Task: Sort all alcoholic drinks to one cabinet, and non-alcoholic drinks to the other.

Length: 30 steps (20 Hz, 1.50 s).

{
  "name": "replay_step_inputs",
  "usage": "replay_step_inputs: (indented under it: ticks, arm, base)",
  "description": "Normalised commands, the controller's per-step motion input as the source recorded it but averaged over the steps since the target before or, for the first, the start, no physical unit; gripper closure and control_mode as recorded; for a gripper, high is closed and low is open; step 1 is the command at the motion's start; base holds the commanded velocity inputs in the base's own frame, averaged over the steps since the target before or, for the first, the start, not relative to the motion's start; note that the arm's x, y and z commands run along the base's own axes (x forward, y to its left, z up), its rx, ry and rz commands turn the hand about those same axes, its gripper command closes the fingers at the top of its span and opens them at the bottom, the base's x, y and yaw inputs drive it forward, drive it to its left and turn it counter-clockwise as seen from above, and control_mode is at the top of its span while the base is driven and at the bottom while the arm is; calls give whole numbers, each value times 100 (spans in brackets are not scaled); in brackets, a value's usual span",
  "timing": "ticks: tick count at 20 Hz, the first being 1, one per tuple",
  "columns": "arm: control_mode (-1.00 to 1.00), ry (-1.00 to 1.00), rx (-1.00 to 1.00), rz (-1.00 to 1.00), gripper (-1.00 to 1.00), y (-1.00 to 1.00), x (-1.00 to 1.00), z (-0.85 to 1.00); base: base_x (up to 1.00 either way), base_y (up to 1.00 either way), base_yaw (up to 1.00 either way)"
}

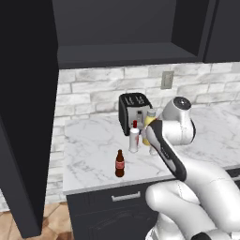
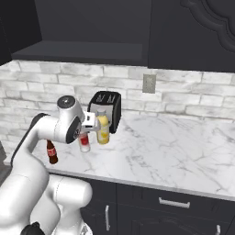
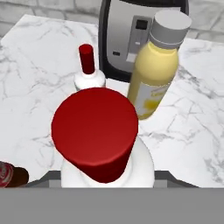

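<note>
Claw state cannot be told; hand view alone shows a second red-capped bottle (image 3: 89,70) behind the near one (image 3: 98,140)

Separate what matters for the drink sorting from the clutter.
Job: two white red-capped bottles; fat yellow juice bottle; small dark brown bottle; open dark upper cabinet.
Lying about: black toaster; grey wall outlet.

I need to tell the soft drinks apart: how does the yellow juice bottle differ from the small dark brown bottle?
The yellow juice bottle is fat and pale yellow; the small dark brown bottle is slim and nearly black-brown. The juice bottle has a wide pale grey cap; the brown bottle narrows to a thin neck and wears a red label. The juice bottle stands by the toaster; the brown one stands apart, near the counter's front edge. Both are upright.
</note>
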Motion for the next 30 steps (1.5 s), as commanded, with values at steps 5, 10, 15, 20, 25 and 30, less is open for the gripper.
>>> replay_step_inputs:
  ticks: [5, 10, 15, 20, 25, 30]
  arm:
    - [-100, -14, -4, -7, 100, -5, -22, 59]
    - [-100, -13, -1, -7, 100, -13, -23, 66]
    - [-100, -6, 0, -6, 100, -11, -30, 73]
    - [-100, 0, 4, -5, 100, -10, -31, 69]
    - [-100, 2, 6, -4, 100, -3, -19, 54]
    - [-100, 0, 3, -4, 100, -2, -4, 49]
  base:
    - [0, 0, 0]
    - [0, 0, 0]
    - [0, 0, 0]
    - [0, 0, 0]
    - [0, 0, 0]
    - [0, 0, 0]
